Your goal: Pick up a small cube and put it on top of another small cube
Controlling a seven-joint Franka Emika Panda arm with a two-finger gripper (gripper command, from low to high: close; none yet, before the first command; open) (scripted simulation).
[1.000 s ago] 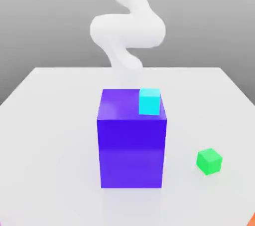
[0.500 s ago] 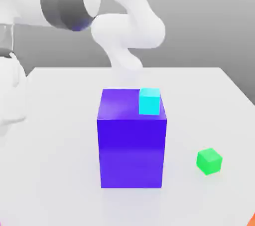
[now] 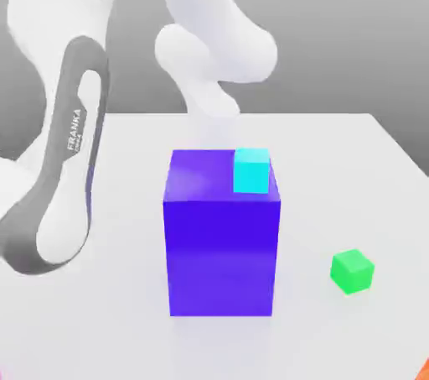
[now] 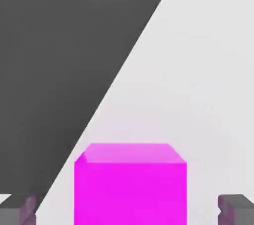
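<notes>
At the table edge: magenta cube, sitting between the two fingertips in the hand view, near where the white tabletop gives way to dark.
Gripper: jaws [spread] of the gripper stand apart, one finger each side of the cube, a gap on both sides. No pinch.
Arm: Franka arm reaches down at the exterior view's left, well apart from the green cube.
Step in hand: grasp, I'd say. Early in the job, nothing lifted.
Magenta cube, grip: faces look roughly square to the fingers, so no wrist twist needed. Check finger depth, then close slow and even so both pads land together. One-sided contact could shove it.
Table edge risk: a nudge the wrong way might tip the cube off. Lift straight up before any sideways move.
Green cube: target, on the table beside the blue-purple block, turned at an angle to it. Match that yaw before setting down.
Blue-purple block: tall, cyan cube on top. Carry high or go around, don't clip either.
Release: centre over green, lower gently, open evenly, back off straight up.
</notes>
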